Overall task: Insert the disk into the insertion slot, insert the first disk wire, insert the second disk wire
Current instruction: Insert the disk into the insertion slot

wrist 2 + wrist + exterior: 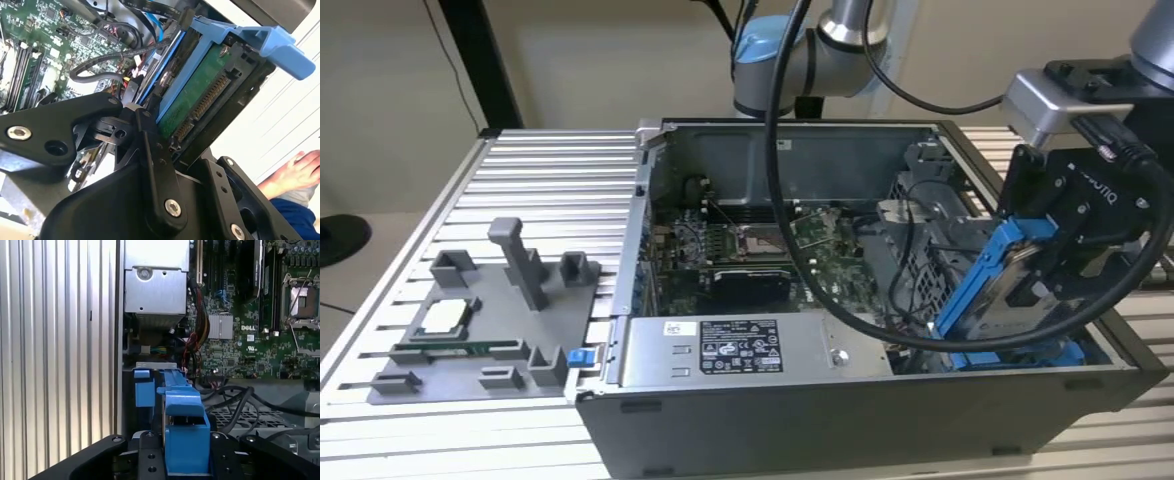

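Ribbed aluminium table (547, 165) before a beige wall (587, 60) bears the open computer case (854, 415); pincer (1062, 262) clamped on the tilted disk (998, 290).

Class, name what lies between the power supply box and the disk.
In the exterior view, a thick black cable loops between the power supply box and the disk.

**Figure: Count of items in the scene**

Exterior view:
- one arm (841, 40) at 12 o'clock
- one gripper (1054, 270) and one disk (983, 280) at 3 o'clock
- one slot (1014, 355) at 4 o'clock
- one open case (854, 410) at centre, with one motherboard (821, 262), one CPU socket (761, 240) and one power-supply box (834, 350)
- one grey fixture (454, 350) at 8 o'clock
- one table (547, 160)

Second wrist view:
- one person's hand (295, 172)
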### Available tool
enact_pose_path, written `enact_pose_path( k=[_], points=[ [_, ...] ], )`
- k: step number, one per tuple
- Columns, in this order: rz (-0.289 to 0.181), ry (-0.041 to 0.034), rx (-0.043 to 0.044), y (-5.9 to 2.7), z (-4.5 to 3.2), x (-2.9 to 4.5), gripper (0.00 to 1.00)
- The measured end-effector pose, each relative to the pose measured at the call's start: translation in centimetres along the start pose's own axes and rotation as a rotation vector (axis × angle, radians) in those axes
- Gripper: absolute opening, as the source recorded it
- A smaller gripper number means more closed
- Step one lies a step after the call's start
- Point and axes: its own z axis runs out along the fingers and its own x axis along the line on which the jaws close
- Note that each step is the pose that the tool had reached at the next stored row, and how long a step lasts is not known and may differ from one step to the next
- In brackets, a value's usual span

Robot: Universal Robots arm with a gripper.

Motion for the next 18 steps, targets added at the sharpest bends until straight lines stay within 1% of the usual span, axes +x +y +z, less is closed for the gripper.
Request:
enact_pose_path(
  k=[9,18],
  points=[
    [0.0,0.0,0.0,-0.07,1.58,0.1,0.0],
    [0.0,-0.0001,0.0,-0.07,1.63,0.1,0.0]
  ],
)
